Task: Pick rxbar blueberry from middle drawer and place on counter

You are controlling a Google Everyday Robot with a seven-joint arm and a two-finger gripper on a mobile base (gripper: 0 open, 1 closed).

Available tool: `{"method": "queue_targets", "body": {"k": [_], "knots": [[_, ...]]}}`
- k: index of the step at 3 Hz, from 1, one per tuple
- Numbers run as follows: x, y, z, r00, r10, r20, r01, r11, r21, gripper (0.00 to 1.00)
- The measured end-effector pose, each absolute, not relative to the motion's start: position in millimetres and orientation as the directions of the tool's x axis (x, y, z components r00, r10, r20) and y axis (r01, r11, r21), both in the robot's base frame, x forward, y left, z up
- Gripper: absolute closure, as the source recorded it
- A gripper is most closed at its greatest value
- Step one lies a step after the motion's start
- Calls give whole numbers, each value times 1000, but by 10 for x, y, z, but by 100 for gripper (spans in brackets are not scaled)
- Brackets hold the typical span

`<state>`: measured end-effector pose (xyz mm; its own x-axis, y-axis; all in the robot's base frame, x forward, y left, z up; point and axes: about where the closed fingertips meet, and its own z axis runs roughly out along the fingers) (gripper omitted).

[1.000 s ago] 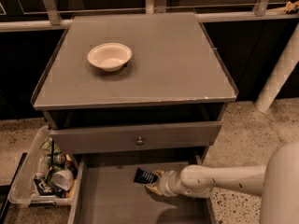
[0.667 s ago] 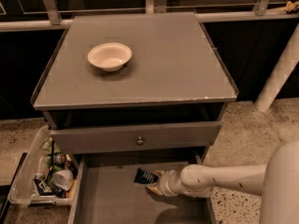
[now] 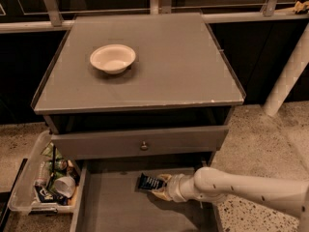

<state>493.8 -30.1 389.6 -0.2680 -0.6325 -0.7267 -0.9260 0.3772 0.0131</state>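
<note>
The gripper has moved up a little since 1 second ago. The gripper (image 3: 160, 186) is still held low inside the open middle drawer (image 3: 116, 208), clamped on the right end of the blueberry bar (image 3: 147, 181) near the drawer's back. 1 bowl (image 3: 112, 58) is seen on the counter (image 3: 164, 76).

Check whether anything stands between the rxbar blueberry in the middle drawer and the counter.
Yes. The gripper is at the rxbar blueberry in the middle drawer; the knobbed drawer front and the counter rim sit just above, so the bar probably must come forward first. A white bowl sits far left on the counter.
</note>
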Motion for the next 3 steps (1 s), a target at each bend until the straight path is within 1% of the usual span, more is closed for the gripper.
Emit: {"method": "queue_targets", "body": {"k": [2, 3], "knots": [[4732, -521, 4749, -184, -587, -789, -950, 313, -11, 100], [4633, -712, 5298, -136, -602, -787, -950, 305, -69, 100]]}}
